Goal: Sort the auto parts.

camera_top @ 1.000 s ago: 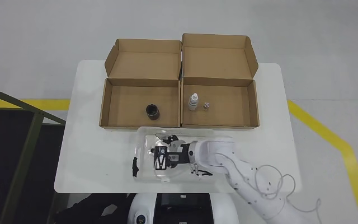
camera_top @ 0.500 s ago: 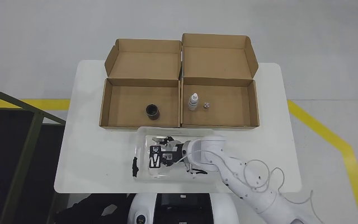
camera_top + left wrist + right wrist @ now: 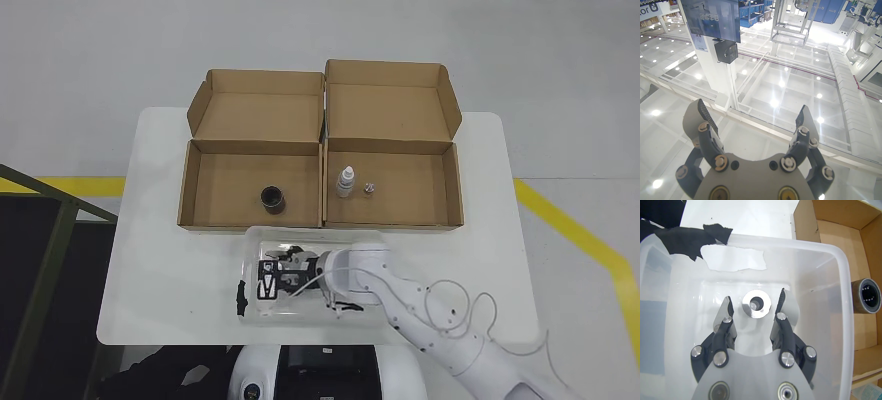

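A shiny metal ring (image 3: 756,306) lies on the floor of the clear plastic bin (image 3: 842,279). My right gripper (image 3: 755,303) is open, down inside the bin, with the ring between its fingers and a gap on each side. From above, the right gripper (image 3: 272,279) sits in the left half of the bin (image 3: 252,245). My left gripper (image 3: 753,113) is open, holds nothing, and points up at the ceiling. A dark cylindrical bearing (image 3: 272,200) stands in the left cardboard box (image 3: 195,210), and shows as the bearing (image 3: 866,298) beyond the bin wall.
The right cardboard box (image 3: 452,205) holds a small white bottle (image 3: 345,181) and a small metal piece (image 3: 369,187). Black tape (image 3: 687,240) sticks to the bin's outer wall and rim. White table (image 3: 160,260) lies open to the left and right of the bin.
The right gripper has moved leftward inside the bin, from near its middle to its left half.
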Available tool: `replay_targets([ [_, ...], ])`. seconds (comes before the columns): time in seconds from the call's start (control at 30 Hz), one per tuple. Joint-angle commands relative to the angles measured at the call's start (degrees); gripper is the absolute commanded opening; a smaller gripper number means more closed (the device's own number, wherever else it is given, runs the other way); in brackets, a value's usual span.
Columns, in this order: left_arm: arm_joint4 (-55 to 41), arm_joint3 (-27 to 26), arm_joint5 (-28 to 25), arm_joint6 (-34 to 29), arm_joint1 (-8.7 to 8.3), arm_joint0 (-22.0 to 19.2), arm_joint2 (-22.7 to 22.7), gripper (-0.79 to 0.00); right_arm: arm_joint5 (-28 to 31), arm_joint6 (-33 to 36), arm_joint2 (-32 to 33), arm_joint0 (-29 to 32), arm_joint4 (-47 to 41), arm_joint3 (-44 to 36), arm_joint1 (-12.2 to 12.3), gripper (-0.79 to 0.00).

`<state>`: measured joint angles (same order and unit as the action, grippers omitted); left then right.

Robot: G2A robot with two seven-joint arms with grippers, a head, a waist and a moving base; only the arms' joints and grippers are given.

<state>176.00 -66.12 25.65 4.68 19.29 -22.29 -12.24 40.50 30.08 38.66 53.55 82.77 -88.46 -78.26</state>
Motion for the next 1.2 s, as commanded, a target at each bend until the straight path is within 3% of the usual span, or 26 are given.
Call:
replay_targets([
  [0.0, 0.0, 0.0, 0.0, 0.0, 0.0, 0.0, 0.0, 0.0, -0.3, 0.1, -0.3, -0.5, -0.1, 0.5, -0.2, -0.385],
  [0.27, 0.0, 0.0, 0.0, 0.0, 0.0, 0.0, 0.0, 0.0, -0.7, 0.7, -1.1, -1.3, -0.1, 1.6, -0.8, -0.443],
  [0.33, 0.0, 0.0, 0.0, 0.0, 0.0, 0.0, 0.0, 0.0, -0.6, 0.8, -1.0, -1.3, 0.0, 1.7, -0.8, -0.489],
  [0.47, 0.0, 0.0, 0.0, 0.0, 0.0, 0.0, 0.0, 0.0, -0.1, 1.0, -0.7, -1.3, -0.2, 1.1, -0.7, -0.754],
  [0.5, 0.0, 0.0, 0.0, 0.0, 0.0, 0.0, 0.0, 0.0, 0.1, 1.1, -0.5, -1.2, -0.3, 0.8, -0.7, -0.785],
  [1.17, 0.0, 0.0, 0.0, 0.0, 0.0, 0.0, 0.0, 0.0, 5.9, 1.8, 8.8, 5.3, -6.5, -14.5, 2.6, -0.785],
])
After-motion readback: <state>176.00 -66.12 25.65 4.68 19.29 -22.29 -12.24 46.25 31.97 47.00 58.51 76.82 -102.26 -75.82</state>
